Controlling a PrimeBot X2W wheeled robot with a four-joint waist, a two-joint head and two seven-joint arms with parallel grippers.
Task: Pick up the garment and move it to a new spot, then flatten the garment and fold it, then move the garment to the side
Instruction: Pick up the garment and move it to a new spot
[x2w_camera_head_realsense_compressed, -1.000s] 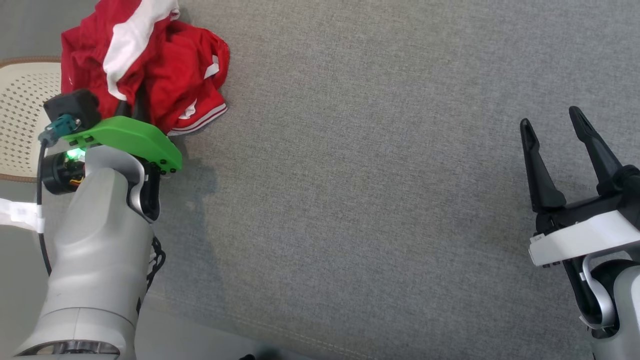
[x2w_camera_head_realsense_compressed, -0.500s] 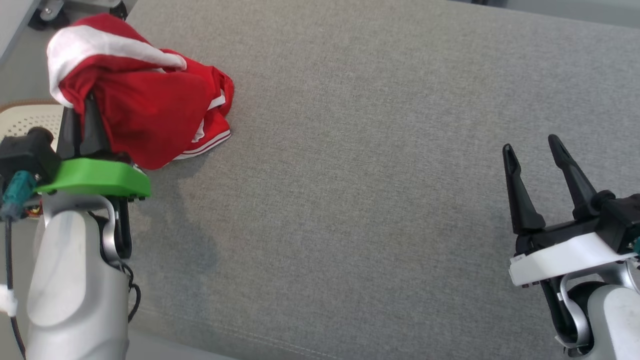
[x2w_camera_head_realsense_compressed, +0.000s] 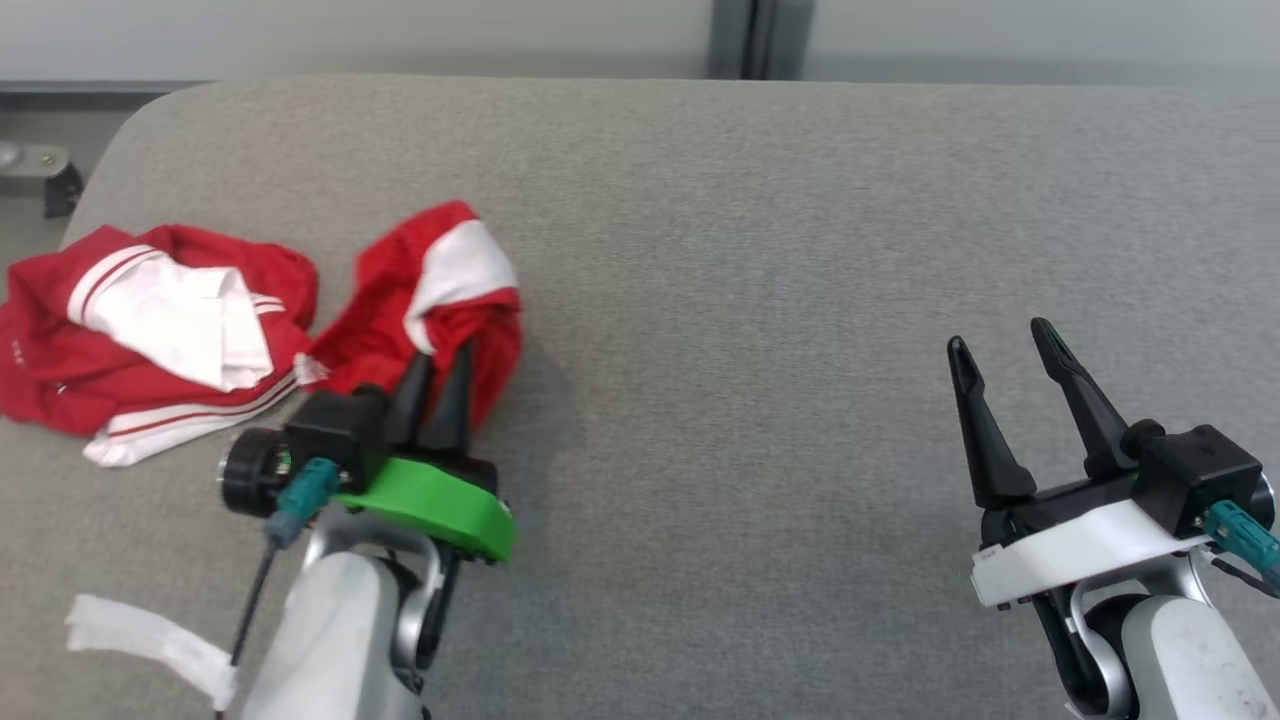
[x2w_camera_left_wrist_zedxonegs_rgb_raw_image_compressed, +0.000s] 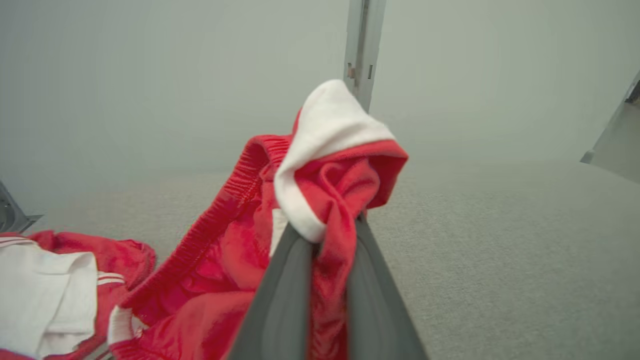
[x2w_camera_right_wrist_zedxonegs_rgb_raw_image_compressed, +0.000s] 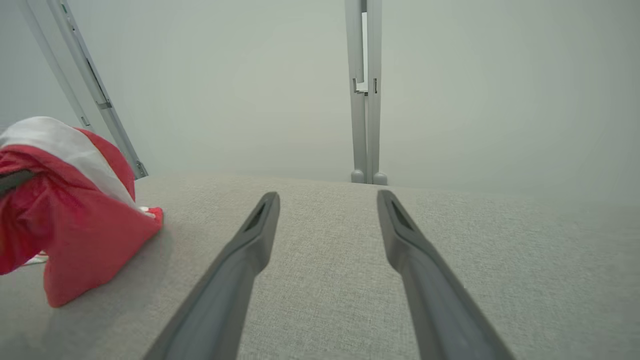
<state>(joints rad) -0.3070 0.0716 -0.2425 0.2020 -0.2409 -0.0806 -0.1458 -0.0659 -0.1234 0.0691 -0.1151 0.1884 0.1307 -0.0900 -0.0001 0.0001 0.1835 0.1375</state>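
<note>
The left gripper (x2w_camera_head_realsense_compressed: 445, 355) was clenched on a raised fold of the red-and-white garment (x2w_camera_head_realsense_compressed: 390, 300), the rest hanging from its fingers above the grey cushion (x2w_camera_head_realsense_compressed: 760, 280), while the right gripper (x2w_camera_head_realsense_compressed: 1000, 338), fingers spread and empty, stood well apart.

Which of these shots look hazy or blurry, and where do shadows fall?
Head view: left gripper and lifted garment motion-blurred, the rest fairly sharp, evenly lit, soft shadow just right of the lifted garment. Left wrist view: hazy, washed-out background, left pincer blurred up close. Right wrist view: same haze, right pincer softening toward the bottom edge.
</note>
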